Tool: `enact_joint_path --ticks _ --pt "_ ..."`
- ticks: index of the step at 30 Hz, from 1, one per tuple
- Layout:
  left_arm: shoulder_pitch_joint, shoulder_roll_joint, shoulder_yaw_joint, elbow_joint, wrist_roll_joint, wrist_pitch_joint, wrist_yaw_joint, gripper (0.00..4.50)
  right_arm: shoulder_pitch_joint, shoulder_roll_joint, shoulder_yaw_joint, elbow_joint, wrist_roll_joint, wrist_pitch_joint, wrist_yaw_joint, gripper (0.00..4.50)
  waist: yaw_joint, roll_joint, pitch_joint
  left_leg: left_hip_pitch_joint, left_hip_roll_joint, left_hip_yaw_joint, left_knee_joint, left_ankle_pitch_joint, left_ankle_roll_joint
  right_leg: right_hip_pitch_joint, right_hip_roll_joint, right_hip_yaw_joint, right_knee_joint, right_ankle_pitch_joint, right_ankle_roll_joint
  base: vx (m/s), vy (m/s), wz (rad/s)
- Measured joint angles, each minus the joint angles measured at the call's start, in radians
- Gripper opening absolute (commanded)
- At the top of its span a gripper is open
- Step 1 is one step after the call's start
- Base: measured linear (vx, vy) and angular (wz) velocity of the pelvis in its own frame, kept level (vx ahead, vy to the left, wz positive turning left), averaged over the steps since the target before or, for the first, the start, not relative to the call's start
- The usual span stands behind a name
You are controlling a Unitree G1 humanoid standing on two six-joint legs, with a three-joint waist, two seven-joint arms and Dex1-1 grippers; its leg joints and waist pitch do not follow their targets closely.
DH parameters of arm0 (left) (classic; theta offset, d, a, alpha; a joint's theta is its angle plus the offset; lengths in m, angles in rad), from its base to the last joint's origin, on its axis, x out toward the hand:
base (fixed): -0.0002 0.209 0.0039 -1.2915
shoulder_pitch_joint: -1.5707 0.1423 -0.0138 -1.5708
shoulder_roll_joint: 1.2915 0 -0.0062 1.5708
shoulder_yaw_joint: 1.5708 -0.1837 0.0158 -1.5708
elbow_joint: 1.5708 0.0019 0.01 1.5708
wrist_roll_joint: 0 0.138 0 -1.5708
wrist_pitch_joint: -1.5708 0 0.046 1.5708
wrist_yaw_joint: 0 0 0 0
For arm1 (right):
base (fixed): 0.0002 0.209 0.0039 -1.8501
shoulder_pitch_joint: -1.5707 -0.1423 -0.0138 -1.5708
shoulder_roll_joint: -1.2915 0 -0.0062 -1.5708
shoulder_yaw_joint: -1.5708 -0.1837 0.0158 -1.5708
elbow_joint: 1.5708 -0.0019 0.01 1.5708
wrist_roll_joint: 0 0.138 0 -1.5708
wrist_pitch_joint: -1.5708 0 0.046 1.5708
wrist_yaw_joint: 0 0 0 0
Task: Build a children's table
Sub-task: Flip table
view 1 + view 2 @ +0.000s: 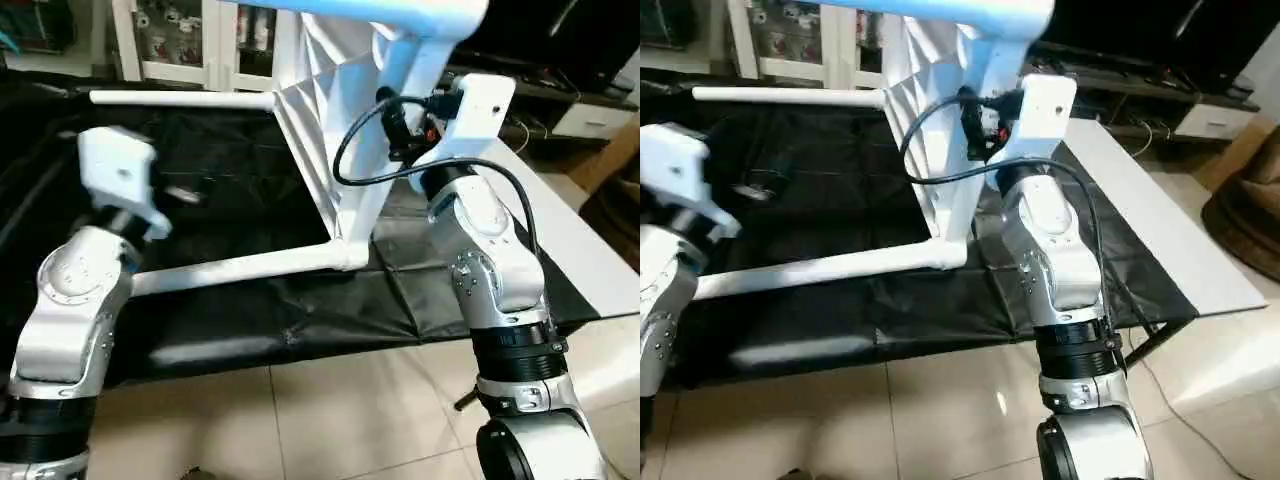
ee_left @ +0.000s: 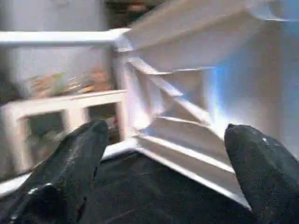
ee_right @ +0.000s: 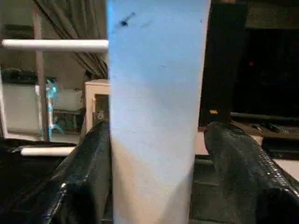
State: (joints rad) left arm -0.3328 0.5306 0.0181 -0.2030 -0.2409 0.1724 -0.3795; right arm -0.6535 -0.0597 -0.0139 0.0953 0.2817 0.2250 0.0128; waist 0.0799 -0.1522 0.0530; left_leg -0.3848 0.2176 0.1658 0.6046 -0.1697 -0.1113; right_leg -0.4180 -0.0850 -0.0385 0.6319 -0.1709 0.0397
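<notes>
Progress: I see table top (image 1: 320, 130) on edge on black cloth (image 1: 300, 310), four legs (image 1: 180, 98) fitted | left gripper (image 2: 163, 177) empty, apart | right gripper (image 3: 154, 154) around the table top's edge, one finger not touching.

The children's table (image 1: 330, 140) is plain white, its underside crossed by white ribs; its legs (image 1: 240, 268) are white too. A black sheet (image 1: 300, 310) covers the bench (image 1: 1160, 240), which is pale grey. The floor (image 1: 340, 410) has beige tiles. Forearms (image 1: 495, 270) are silver.
</notes>
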Motion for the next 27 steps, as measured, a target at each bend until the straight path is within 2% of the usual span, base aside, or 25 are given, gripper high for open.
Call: enact_joint_path --ticks 4,7,9,11,14,16,18,20,22,25,27 --pt "0.016 0.093 -0.050 -0.072 0.007 0.015 -0.123 4.50 0.100 -0.009 0.006 -0.069 0.008 -0.003 0.047 3.84 0.010 0.007 0.002 0.000 0.007 0.000 0.000 0.001 -0.002 0.000 0.007 0.000 0.000 -0.001 -0.005 0.000 0.000 0.00" --pt "0.035 0.134 -0.052 -0.143 -0.055 0.081 -0.190 4.50 0.224 -0.035 0.024 -0.164 0.033 -0.003 0.122 3.96 0.014 0.009 0.003 0.001 0.008 0.000 0.000 0.001 -0.002 0.000 0.008 0.000 0.001 0.000 -0.009 0.000 0.000 0.00" --pt "0.037 0.133 -0.037 -0.200 -0.127 0.134 -0.213 4.50 0.297 -0.053 0.026 -0.214 0.041 -0.013 0.159 4.27 0.012 0.013 0.003 0.001 0.008 0.000 0.000 0.001 -0.002 0.000 0.008 0.000 0.001 0.001 -0.010 0.000 0.000 0.00" --pt "0.036 0.131 -0.013 -0.228 -0.176 0.159 -0.218 4.50 0.320 -0.067 0.025 -0.225 0.042 -0.021 0.174 4.27 0.008 0.021 0.003 0.002 0.008 0.000 0.000 0.001 -0.002 0.000 0.008 0.000 0.001 0.000 -0.010 0.000 0.000 0.00" --pt "0.041 0.119 0.011 -0.266 -0.236 0.180 -0.219 4.50 0.397 -0.082 0.025 -0.307 0.060 -0.049 0.221 4.27 0.009 0.036 0.004 0.005 0.008 -0.001 -0.001 0.001 -0.002 0.001 0.009 0.000 0.002 0.000 -0.009 0.000 0.000 0.00" --pt "0.037 0.138 0.003 -0.282 -0.201 0.192 -0.218 4.50 0.452 -0.093 0.033 -0.347 0.076 -0.055 0.257 4.27 0.010 0.048 0.004 0.007 0.007 -0.003 -0.001 0.001 -0.002 0.002 0.010 0.000 0.002 0.000 -0.009 0.000 0.000 0.00" --pt "0.006 0.208 -0.027 -0.282 -0.110 0.194 -0.225 4.50 0.494 -0.113 0.067 -0.377 0.082 -0.016 0.281 4.27 0.010 0.051 0.003 0.007 0.007 -0.005 -0.003 0.001 -0.002 0.002 0.011 -0.001 0.002 0.000 -0.009 0.000 0.000 0.00" --pt "-0.043 0.244 -0.029 -0.282 -0.044 0.178 -0.229 4.50 0.521 -0.126 0.117 -0.375 0.070 0.026 0.296 4.27 0.009 0.053 0.003 0.008 0.006 -0.009 -0.003 0.001 -0.002 0.003 0.011 -0.001 0.001 0.000 -0.009 0.000 0.000 0.00" --pt "-0.086 0.243 -0.028 -0.281 -0.026 0.143 -0.235 4.50 0.527 -0.123 0.154 -0.374 0.068 0.059 0.299 4.27 0.009 0.057 0.004 0.008 0.004 -0.012 -0.003 0.001 -0.002 0.002 0.010 -0.001 0.000 0.000 -0.009 0.000 0.000 0.00" --pt "-0.185 0.261 -0.014 -0.275 0.003 0.060 -0.250 4.50 0.535 -0.119 0.218 -0.362 0.029 0.080 0.298 4.27 0.009 0.055 0.003 0.007 0.004 -0.016 -0.003 0.001 -0.002 0.002 0.010 -0.003 0.000 0.000 -0.009 0.000 0.000 0.00" --pt "-0.216 0.274 0.003 -0.277 0.010 0.028 -0.252 4.50 0.537 -0.115 0.230 -0.351 0.012 0.092 0.295 4.27 0.009 0.054 0.002 0.008 0.003 -0.016 -0.002 0.001 -0.002 0.002 0.010 -0.002 -0.001 0.000 -0.009 0.000 0.000 0.00"
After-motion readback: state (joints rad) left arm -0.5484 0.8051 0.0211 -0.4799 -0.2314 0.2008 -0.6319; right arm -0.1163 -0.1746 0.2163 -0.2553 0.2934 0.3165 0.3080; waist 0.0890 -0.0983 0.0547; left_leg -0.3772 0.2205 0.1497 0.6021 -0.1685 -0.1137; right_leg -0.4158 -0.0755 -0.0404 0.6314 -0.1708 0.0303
